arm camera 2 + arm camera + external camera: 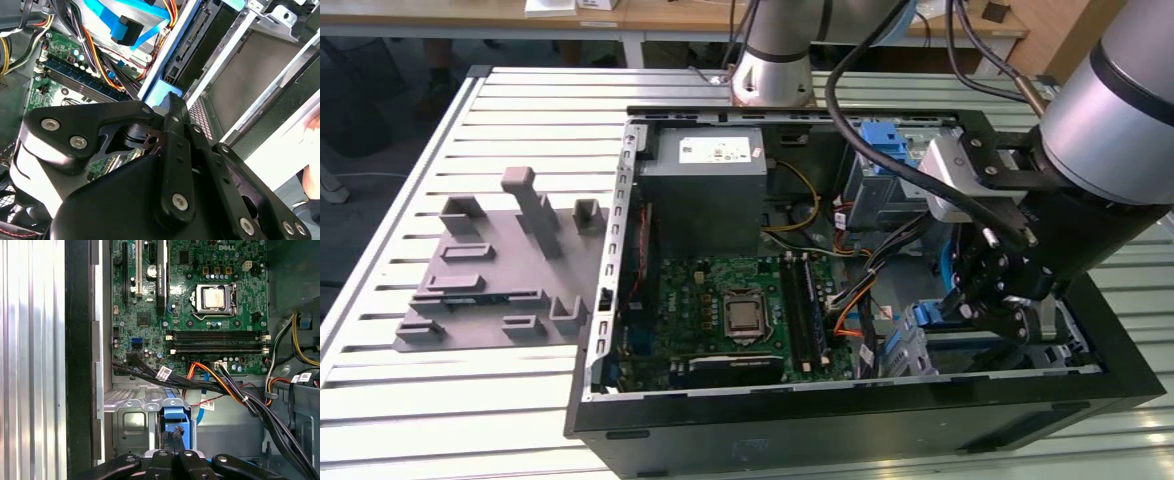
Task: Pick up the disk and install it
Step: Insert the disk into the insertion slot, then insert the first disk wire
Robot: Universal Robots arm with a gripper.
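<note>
The gripper [1007, 305] is lowered into the open computer case [640, 200] at the exterior view's right, over the drive bay. Its fingers [176, 437] sit pressed together on the blue carrier edge of the disk [175, 412], which stands slotted in the metal drive cage [135, 402] just below the motherboard [200, 305]. The grey holder plate [494, 270] lies well apart on the table [400, 400], outside the case.
</note>
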